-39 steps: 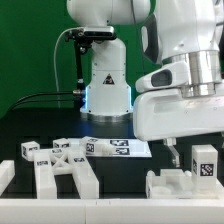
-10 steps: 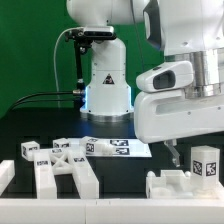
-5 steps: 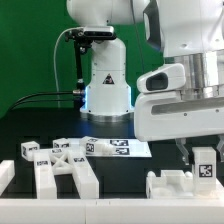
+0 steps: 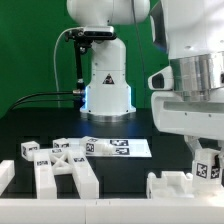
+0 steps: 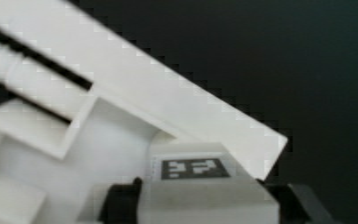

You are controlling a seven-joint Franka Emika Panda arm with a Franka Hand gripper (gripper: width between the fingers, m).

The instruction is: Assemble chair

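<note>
1. Nearest the exterior camera lie chunky, matte white plastic chair parts on the black table [image 4: 140, 170]. A cross-braced frame [image 4: 62, 170] sits towards the exterior view's left, and a stepped, notched piece [image 4: 168, 186] towards its right.
2. Just to the right of the stepped piece, the gripper [image 4: 207, 160] is clamped on a tagged block [image 4: 209, 171], a small white cuboid. In the wrist view its dark fingers [image 5: 123, 203] press against the block's two sides. Beyond them in that view, white parts with straight edges and rounded ribs show blurred.
3. The block's face carries a square black-and-white marker. It is a pattern only, with no legible letters.
4. The arm comes down from the top right of the exterior view as broad, glossy white links, and the wrist points straight down at the table.
5. Further back on the left sits a small cube [image 4: 27, 150], also tagged, beside the frame.
6. Behind the frame, the marker board [image 4: 115, 147] lies flat with its row of printed tags.
7. Farthest back, the robot base [image 4: 105, 85] is a smooth white cone bearing a triangular warning label. A black cable [image 4: 45, 97] runs off to its left against a green backdrop [image 4: 30, 50].
</note>
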